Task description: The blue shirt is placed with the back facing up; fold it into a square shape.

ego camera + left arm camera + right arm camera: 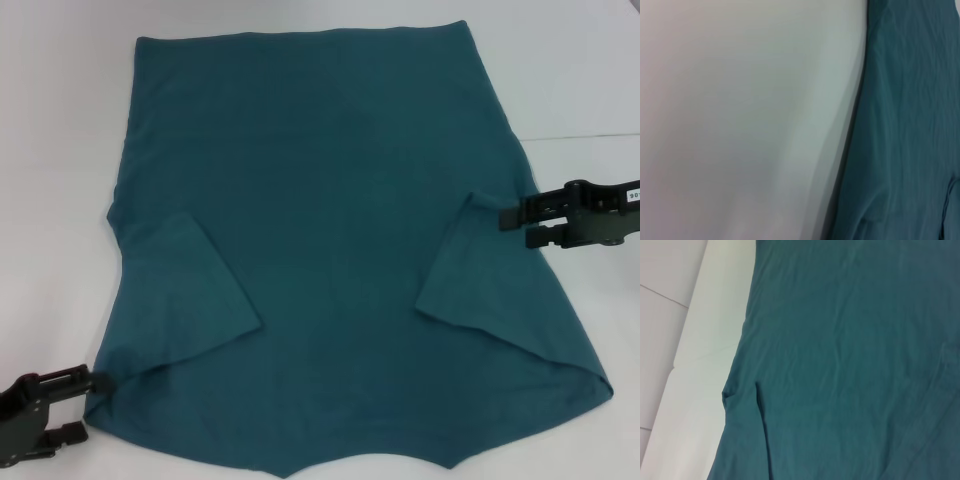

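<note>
blue shirt [340, 230] lies flat, long axis running away from robot, sleeves folded in. left gripper [88, 405] open at its near-left corner; right gripper [512, 222] open at its right edge.

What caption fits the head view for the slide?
Blue shirt spread back-up on the white table, sleeves folded inward; left gripper at its near-left corner, right gripper at its right edge.

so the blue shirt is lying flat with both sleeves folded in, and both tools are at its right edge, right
Not quite. Only the right tool is at the right edge of the blue shirt, beside the folded-in right sleeve. The left tool is at the shirt's near left corner. The head view shows this; the shirt lies flat, with both sleeves folded in.
</note>
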Tool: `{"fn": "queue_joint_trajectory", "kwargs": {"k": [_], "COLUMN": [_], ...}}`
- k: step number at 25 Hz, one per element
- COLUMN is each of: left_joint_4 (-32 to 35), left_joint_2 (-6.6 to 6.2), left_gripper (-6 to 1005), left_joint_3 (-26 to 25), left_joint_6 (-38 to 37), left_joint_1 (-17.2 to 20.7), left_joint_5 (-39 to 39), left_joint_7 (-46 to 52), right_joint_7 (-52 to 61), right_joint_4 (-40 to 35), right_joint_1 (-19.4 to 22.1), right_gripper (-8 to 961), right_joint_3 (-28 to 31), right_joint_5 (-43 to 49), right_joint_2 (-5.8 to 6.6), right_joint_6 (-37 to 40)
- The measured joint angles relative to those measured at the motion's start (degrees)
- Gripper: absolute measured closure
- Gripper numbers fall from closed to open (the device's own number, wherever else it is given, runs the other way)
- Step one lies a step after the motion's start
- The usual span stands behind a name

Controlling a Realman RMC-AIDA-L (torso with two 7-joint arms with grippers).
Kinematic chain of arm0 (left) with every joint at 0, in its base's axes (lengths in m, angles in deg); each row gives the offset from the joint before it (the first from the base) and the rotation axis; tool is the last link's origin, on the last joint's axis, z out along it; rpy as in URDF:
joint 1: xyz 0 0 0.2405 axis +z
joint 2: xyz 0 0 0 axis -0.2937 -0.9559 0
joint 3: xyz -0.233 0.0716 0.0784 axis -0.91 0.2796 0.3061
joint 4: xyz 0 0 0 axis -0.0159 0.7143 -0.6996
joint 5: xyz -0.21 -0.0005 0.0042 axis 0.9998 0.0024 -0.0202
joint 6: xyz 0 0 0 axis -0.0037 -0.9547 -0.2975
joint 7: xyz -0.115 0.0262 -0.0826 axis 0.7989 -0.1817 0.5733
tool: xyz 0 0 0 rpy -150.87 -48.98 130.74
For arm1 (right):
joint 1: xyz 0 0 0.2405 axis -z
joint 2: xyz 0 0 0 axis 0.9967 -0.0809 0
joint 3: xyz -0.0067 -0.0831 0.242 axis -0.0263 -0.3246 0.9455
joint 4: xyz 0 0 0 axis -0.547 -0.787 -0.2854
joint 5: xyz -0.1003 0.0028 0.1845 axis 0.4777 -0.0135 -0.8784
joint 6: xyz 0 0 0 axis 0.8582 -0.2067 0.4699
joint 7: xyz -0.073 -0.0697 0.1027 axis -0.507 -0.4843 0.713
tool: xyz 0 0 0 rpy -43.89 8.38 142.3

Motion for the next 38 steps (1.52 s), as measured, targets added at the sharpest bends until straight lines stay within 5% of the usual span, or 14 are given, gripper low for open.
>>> {"fn": "queue_joint_trajectory", "kwargs": {"k": [20,28,38], "left_joint_4": [-5.75,-5.6,-5.4], "left_joint_2": [-0.45,-0.45,-0.51], "left_gripper": [140,300,690], "left_joint_3": [-0.39,-0.35,-0.53], "left_joint_6": [4.47,4.34,3.02], "left_joint_1": [-4.18,-3.85,-3.95], "left_joint_5": [0.7,1.99,3.17], "left_joint_7": [0.16,0.11,-2.44], "right_joint_7": [-0.27,-1.34,-2.21], "right_joint_4": [0.0,0.0,0.0], "right_joint_1": [0.11,0.21,2.28], "right_gripper": [309,309,309], "right_joint_3": [0.2,-0.1,0.09], "right_joint_5": [-0.27,-0.08,0.0], "right_joint_2": [0.03,0.25,0.76], "right_joint_6": [0.02,0.36,0.49]}}
